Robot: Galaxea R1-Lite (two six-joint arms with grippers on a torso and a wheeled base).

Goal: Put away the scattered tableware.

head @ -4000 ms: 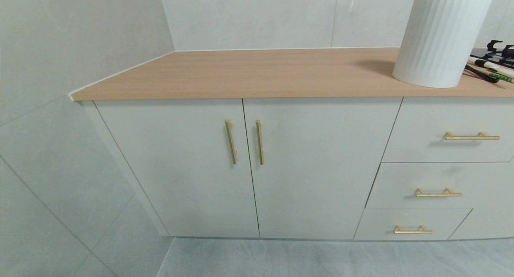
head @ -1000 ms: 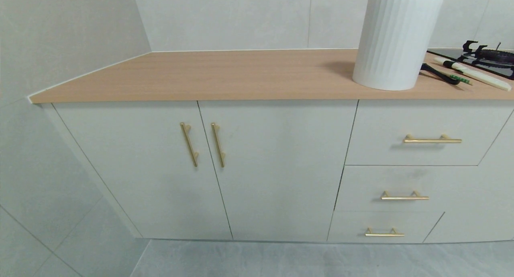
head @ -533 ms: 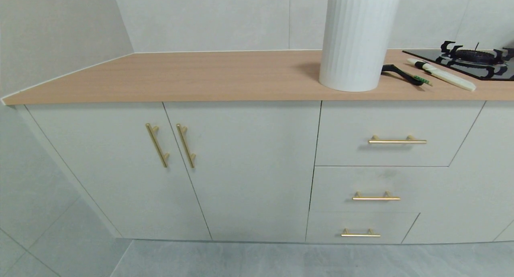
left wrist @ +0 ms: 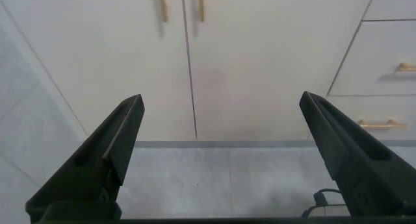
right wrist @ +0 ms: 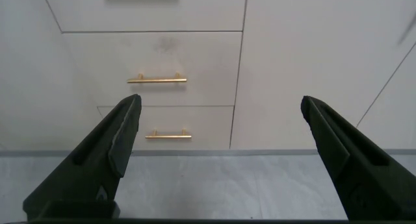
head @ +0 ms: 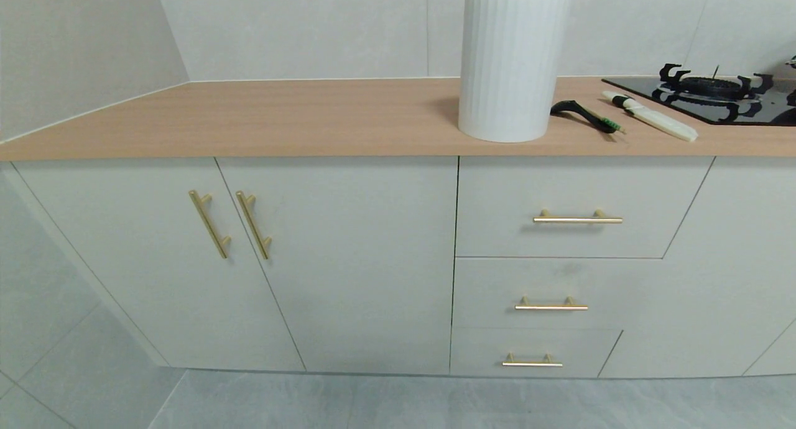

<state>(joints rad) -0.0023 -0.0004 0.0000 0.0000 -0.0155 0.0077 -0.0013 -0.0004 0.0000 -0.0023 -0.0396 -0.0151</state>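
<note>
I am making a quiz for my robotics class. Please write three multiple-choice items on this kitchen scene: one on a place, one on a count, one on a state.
1. Where do the utensils lie?
A. On the floor
B. On the counter, between the canister and the stove
C. In an open drawer

2. How many drawers have a handle?
A. One
B. Three
C. Six

3. How is the left pincer?
A. Open, holding nothing
B. Shut on a spoon
C. Shut on a cup

Key:
1 B: they lie on the wood beside the canister.
2 B: three gold bars, one under another.
3 A: its fingers stand wide apart, nothing between.
</note>
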